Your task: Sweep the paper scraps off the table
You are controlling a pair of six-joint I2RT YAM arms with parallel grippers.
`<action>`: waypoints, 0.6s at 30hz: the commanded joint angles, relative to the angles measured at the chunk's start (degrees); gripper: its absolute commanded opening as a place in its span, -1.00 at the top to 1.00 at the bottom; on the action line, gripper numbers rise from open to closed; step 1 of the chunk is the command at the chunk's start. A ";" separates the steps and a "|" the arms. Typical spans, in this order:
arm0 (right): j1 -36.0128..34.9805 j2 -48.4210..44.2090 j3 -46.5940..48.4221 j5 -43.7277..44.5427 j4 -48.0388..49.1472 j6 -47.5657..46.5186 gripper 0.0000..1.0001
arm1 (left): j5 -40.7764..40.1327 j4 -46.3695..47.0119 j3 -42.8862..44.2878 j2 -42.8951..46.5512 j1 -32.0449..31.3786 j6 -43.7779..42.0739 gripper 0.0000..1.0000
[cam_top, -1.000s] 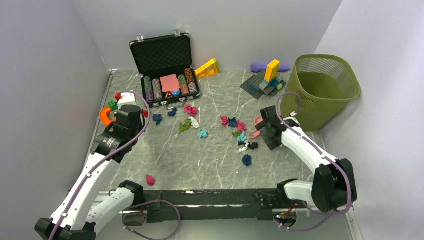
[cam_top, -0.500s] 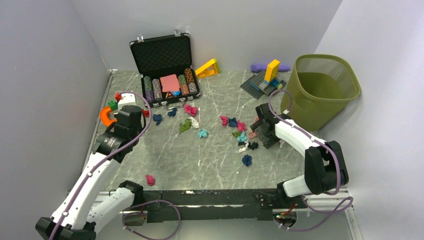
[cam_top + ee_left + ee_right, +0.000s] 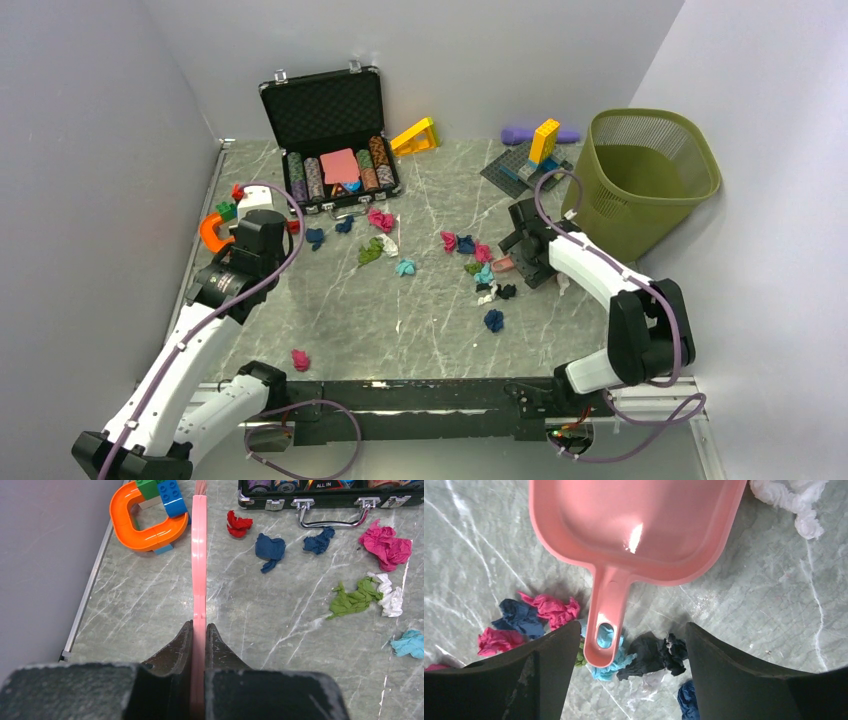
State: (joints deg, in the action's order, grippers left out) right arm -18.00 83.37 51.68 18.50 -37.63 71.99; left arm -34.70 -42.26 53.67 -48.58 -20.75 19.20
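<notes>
Paper scraps lie across the middle of the table [image 3: 330,320]: magenta [image 3: 380,220], green [image 3: 370,250], teal [image 3: 405,267], a cluster [image 3: 470,246] and dark blue [image 3: 494,320]. My left gripper [image 3: 255,235] is shut on a pink brush [image 3: 199,555], whose handle runs straight out from the jaws [image 3: 199,627]. Red [image 3: 239,524] and blue scraps [image 3: 270,550] lie to its right. My right gripper [image 3: 525,245] is open above a pink dustpan [image 3: 639,525]. The dustpan handle [image 3: 606,615] lies between the fingers, untouched, over teal [image 3: 611,657] and black scraps [image 3: 656,655].
An open black chip case [image 3: 335,130] stands at the back. An orange curved piece with blocks [image 3: 140,527] sits by the left wall. A block build [image 3: 535,160] and a green mesh bin [image 3: 650,175] are at the back right. A lone magenta scrap [image 3: 300,359] lies near the front.
My right gripper has moved slightly left and farther back. The dustpan now lies low on the table under its open fingers. The left arm has not moved.
</notes>
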 commanded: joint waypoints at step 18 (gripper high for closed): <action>0.05 6.03 2.36 3.06 6.07 3.42 -0.56 | -1.05 2.62 0.16 0.32 0.27 -0.29 1.00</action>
State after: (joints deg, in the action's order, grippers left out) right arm -18.04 87.31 52.62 19.11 -33.82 73.30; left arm -34.65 -42.26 53.65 -48.58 -20.75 19.18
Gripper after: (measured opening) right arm 0.788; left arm 0.102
